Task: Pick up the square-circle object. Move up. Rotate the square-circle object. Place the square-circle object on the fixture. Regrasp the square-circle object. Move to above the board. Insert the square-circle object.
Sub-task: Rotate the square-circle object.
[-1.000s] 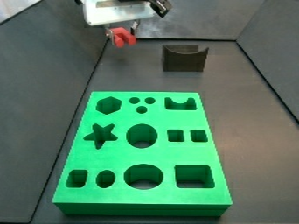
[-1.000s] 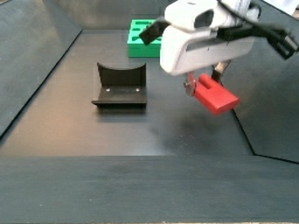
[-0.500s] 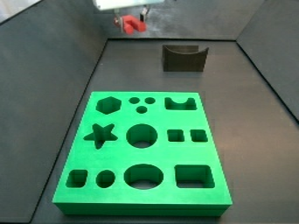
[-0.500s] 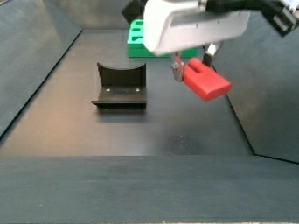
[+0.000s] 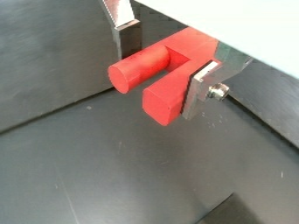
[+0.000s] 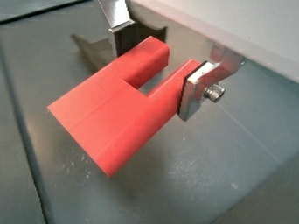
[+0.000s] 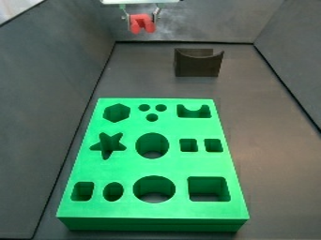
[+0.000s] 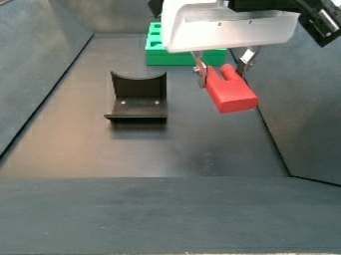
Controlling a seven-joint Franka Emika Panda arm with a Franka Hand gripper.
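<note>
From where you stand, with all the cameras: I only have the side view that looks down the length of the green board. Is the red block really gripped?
Observer: Yes. In a wrist view the gripper has its silver fingers clamped on the square-circle object.
Operator: Is it above the fixture?
Observer: No. In a side view the fixture sits beside it, apart.
Operator: Is the fixture empty?
Observer: Yes, nothing rests in its notch.
</note>
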